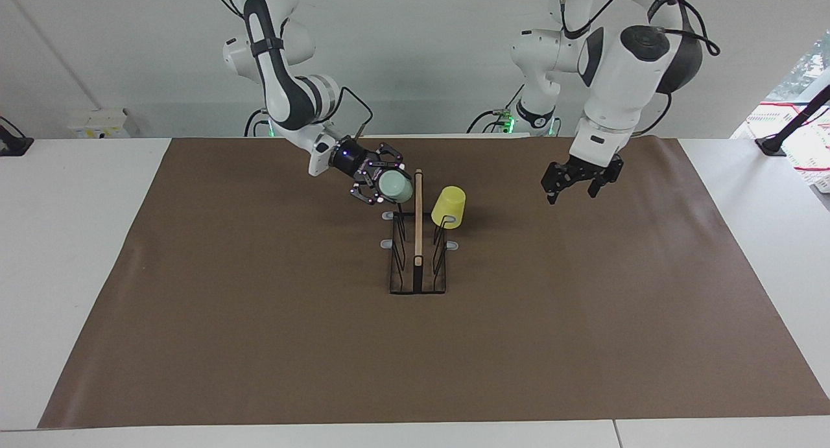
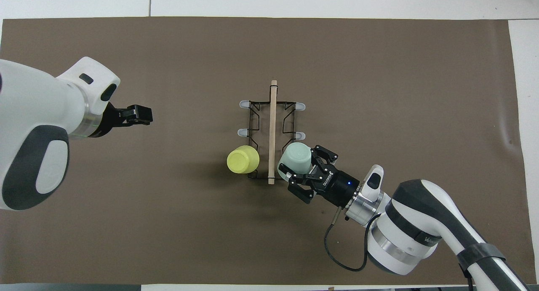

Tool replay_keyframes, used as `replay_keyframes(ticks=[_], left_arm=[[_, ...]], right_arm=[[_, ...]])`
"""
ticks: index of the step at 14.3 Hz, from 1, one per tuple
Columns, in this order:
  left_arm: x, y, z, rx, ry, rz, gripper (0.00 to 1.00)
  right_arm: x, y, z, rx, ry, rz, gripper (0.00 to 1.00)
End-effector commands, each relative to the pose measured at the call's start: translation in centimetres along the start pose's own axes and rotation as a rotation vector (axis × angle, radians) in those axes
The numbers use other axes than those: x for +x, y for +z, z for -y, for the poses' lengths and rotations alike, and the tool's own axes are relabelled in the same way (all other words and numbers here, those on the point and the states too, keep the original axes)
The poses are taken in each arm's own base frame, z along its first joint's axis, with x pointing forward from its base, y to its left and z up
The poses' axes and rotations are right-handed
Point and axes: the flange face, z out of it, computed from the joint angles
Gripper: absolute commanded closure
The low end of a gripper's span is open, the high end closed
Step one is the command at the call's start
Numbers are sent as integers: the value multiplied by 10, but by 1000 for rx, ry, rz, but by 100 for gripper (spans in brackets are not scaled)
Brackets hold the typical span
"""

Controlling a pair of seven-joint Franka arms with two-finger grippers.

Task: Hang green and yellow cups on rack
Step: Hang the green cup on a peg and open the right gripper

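The right gripper point(image 1: 388, 187) has its fingers closed around the green cup point(image 1: 395, 188), gripping it at its open end. The cup lies tilted on its side, closed base pointing away from the wrist, against the rack point(image 1: 418, 240) at the end nearer the robots, on the side toward the right arm's end of the table. The yellow cup point(image 1: 449, 207) hangs mouth-down on a prong point(image 1: 443, 223) of the rack at the same near end, on the side toward the left arm's end of the table. The wooden top bar point(image 1: 418, 218) runs between the two cups. The left gripper point(image 1: 572, 185) has its fingers spread apart and holds nothing; it hangs over the brown mat point(image 1: 259, 344), well apart from the rack, toward the left arm's end of the table.
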Motion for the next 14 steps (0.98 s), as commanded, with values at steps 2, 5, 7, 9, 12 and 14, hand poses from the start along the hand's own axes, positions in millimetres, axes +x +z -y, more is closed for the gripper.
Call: replay_keyframes(ticks=[2, 5, 7, 9, 12, 14], left_arm=[[20, -25, 33, -6, 113, 55, 0], [36, -55, 51, -6, 131, 83, 0], [36, -69, 58, -6, 147, 92, 0], [35, -71, 79, -6, 145, 110, 0], [31, -77, 87, -10, 153, 125, 0], [29, -74, 85, -11, 154, 137, 0]], right_arm=[[-7, -9, 8, -8, -48, 9, 100], [-8, -9, 5, -16, -102, 27, 100], [-9, -10, 4, -23, -111, 35, 100], [-8, -9, 4, -29, -113, 40, 100], [-6, -8, 4, -25, -113, 32, 0], [2, -4, 5, -18, -110, 17, 0]])
